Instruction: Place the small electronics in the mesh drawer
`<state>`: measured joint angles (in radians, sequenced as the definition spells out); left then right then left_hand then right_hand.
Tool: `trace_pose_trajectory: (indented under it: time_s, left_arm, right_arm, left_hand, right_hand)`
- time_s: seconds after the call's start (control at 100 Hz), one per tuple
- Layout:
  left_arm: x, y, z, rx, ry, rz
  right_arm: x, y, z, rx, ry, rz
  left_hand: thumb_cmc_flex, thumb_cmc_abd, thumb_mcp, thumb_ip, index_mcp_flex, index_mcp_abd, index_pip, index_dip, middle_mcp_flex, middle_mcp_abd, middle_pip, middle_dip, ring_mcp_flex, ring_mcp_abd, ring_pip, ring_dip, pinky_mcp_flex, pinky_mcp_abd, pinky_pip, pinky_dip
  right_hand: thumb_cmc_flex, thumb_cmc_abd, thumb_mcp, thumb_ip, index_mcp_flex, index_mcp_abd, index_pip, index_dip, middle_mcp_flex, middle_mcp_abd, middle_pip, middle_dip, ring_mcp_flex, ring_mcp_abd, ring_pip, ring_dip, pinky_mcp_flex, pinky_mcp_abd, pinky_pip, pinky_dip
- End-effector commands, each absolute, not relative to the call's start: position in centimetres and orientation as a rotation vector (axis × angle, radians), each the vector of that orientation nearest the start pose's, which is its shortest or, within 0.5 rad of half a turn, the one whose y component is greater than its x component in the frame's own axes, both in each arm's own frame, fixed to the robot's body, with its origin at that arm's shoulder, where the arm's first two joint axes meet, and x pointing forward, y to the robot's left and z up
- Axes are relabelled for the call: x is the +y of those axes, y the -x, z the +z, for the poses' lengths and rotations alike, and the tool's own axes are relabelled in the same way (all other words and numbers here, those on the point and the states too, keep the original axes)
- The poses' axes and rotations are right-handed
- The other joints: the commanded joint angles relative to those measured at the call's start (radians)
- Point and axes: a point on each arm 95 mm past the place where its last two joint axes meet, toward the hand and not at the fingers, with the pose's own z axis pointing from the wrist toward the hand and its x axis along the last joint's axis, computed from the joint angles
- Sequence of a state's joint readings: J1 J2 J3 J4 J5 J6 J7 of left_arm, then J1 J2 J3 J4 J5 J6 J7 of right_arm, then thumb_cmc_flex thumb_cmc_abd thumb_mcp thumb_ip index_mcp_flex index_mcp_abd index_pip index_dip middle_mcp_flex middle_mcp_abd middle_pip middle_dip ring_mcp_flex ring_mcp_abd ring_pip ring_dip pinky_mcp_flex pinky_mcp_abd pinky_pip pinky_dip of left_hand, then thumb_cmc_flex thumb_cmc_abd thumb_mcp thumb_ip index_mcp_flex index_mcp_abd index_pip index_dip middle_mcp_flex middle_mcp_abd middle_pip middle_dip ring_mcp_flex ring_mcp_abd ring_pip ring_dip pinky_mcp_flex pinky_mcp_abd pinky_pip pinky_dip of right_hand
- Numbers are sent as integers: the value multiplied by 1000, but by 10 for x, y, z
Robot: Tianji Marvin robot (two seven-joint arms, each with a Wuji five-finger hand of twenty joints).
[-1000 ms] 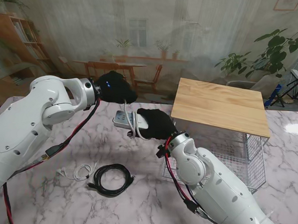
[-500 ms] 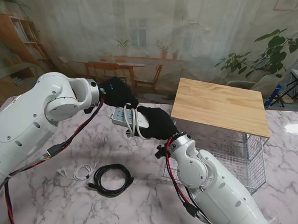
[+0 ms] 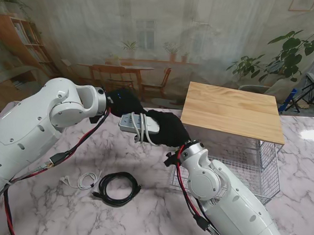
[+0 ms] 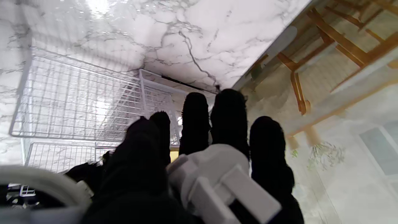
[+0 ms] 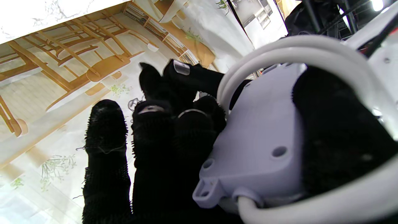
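While both robot hands meet above the desk [image 3: 63, 207], you see the right robot hand [image 3: 167, 127] clasping the white power strip [image 3: 133, 123], the left robot hand [image 3: 125, 101] gripping its plug [image 4: 214, 174], left of the mesh drawer [image 3: 249, 164].

The power strip [image 3: 134, 122] sits off the tabletop [image 3: 47, 206], between the left hand [image 3: 125, 101] on its far left and the right hand [image 3: 167, 127] on its right. The mesh drawer [image 3: 249, 162] lies to the right, under a board [image 3: 232, 110]. Near left on the tabletop lie a thin cable [image 3: 82, 180] and, just right of it, a coiled cable [image 3: 117, 188].
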<state>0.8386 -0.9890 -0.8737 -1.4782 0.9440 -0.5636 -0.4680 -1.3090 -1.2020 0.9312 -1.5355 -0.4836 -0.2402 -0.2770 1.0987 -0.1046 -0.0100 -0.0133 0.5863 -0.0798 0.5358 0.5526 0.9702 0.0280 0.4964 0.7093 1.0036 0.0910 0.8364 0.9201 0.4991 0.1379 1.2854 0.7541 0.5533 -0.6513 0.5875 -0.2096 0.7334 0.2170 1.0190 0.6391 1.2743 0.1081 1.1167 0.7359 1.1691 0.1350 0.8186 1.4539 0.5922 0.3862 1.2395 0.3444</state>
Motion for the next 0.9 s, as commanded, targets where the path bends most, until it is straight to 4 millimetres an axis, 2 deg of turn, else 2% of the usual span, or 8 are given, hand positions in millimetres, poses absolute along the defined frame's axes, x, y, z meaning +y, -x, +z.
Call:
trace_pose_trajectory:
  time_s: [0.0,0.08,0.18,0.28,0.41,0.54,0.7,0.89]
  left_arm:
    - [-54,-504,-179,2256,412,-1295]
    - [-51,-505,-179,2216,427,-1332]
    - [-47,-505,-176,2186,436,-1354]
    - [-45,-505,-175,2157,444,-1383]
    - [-49,-504,-173,2176,424,-1372]
    - [-63,-502,-172,2234,408,-1340]
    - [-73,-500,-171,2308,373,-1246]
    - [-80,-494,-171,2387,160,-1066]
  right_arm:
    - [121,-428,-238,-1298,1424,-2799]
    - [121,-428,-238,-1298,1428,-2797]
    - [121,-428,-239,-1296,1433,-2793]
    - [121,-428,-239,-1292,1437,-2790]
    - [124,-428,-238,-1279,1440,-2782]
    - [127,-428,-238,-1259,1441,-2776]
    - [128,-427,-237,-1245,1440,-2776]
    - [128,-427,-236,-1217,1442,-2778]
  left_hand:
    - [-32,-1,5,4,-48,55,-78,-22,-47,0,-65,-76,-33,7,-71,-25,-15,11,-26,-1]
    - [19,-3,14,3,-39,59,-93,-3,-40,11,-97,-146,-24,13,-111,-46,-10,5,-31,-4]
    - [86,16,13,6,-54,55,-117,-12,-76,14,-191,-286,-30,25,-193,-98,-10,0,-71,-28]
    - [171,55,10,0,5,27,-62,6,-25,24,-160,-311,5,32,-189,-111,14,-2,-68,-35]
    - [192,85,15,3,56,-15,68,45,-1,34,6,-152,21,29,-82,-41,18,6,-29,-15]
    - [192,93,19,3,66,-44,172,114,5,45,99,-9,34,17,12,18,25,12,2,2]
    - [192,101,19,3,66,-64,237,184,9,46,128,75,29,7,108,64,21,26,27,20]
    - [192,101,13,5,69,-76,244,208,19,35,136,111,38,-16,159,81,35,22,47,28]
  right_hand:
    - [215,223,266,-19,33,-337,126,9,84,-79,61,6,19,-75,91,8,5,1,7,-2]
    - [215,224,266,-19,34,-337,126,9,84,-79,61,6,19,-76,92,9,5,1,7,-2]
    - [215,224,266,-19,34,-338,126,9,84,-79,61,7,19,-76,92,9,5,1,7,-2]
    - [215,223,266,-19,34,-338,126,9,84,-79,61,7,19,-76,93,9,5,1,6,-2]
    - [215,223,266,-19,34,-338,126,9,85,-78,61,8,19,-76,93,9,5,1,6,-1]
    - [215,223,266,-19,34,-338,126,9,85,-78,60,8,19,-76,93,9,5,1,6,-1]
    - [214,222,266,-19,35,-339,126,9,85,-78,60,9,19,-76,94,9,5,0,6,-1]
    - [215,222,266,-19,35,-339,126,9,85,-78,60,10,18,-76,94,9,6,-2,4,-1]
